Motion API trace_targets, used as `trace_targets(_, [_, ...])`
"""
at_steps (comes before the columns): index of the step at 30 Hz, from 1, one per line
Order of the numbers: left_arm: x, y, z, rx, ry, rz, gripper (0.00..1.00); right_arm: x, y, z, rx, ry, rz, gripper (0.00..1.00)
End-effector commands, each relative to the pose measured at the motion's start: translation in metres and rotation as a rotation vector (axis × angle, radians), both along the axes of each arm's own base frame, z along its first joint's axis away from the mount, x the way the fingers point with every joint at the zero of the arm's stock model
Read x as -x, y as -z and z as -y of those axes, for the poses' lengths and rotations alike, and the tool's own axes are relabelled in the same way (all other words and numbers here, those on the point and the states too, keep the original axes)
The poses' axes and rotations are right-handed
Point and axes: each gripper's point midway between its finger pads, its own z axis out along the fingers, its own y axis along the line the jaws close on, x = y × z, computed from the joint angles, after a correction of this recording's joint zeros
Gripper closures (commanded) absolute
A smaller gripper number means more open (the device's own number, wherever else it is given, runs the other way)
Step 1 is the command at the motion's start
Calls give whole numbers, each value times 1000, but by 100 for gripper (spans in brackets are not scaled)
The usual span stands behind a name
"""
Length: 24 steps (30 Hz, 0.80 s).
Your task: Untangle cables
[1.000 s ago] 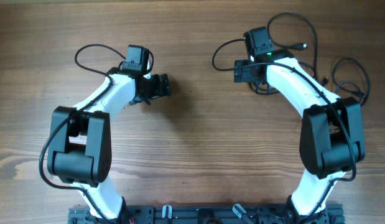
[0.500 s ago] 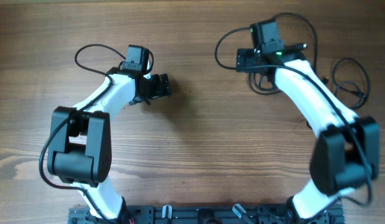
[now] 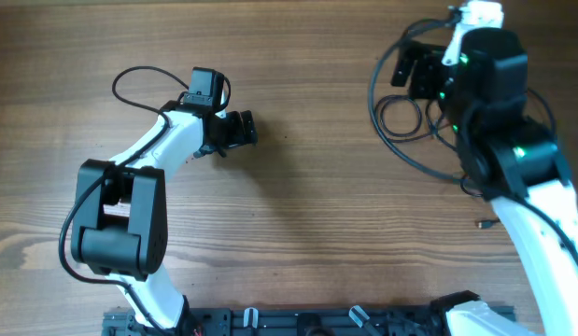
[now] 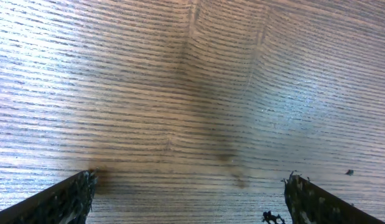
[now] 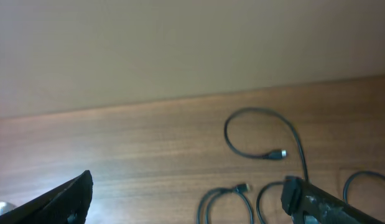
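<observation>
Since a second ago the right arm has risen; its claw (image 5: 187, 186), spread and empty, has the cables (image 5: 276, 155) ahead on the surface, toward its right finger. Left claw (image 3: 240, 129), also spread, is well apart.

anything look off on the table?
Only the thin black cables: overlapping loops at the far right, partly under the right arm. One small plug end lies apart nearer the front. No damage visible.
</observation>
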Motion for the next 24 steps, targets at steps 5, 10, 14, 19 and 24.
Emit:
trace_targets(5, [4,7,-2,-19,11,-14,0,62,-85,16,-64,-3,237,0])
trace_targets(10, [4,7,-2,-19,11,-14,0,96,-111,26,-87,-3,323,0])
trace_targets(14, [4,7,-2,-19,11,-14,0,121,-98,32,-71,-2,266,0])
trace_targets(19, [4,7,-2,-19,11,-14,0,171,-15,51,41,20,-92,0])
trace_targets(24, [4,7,-2,-19,11,-14,0,203,43,62,122,17,-259,0])
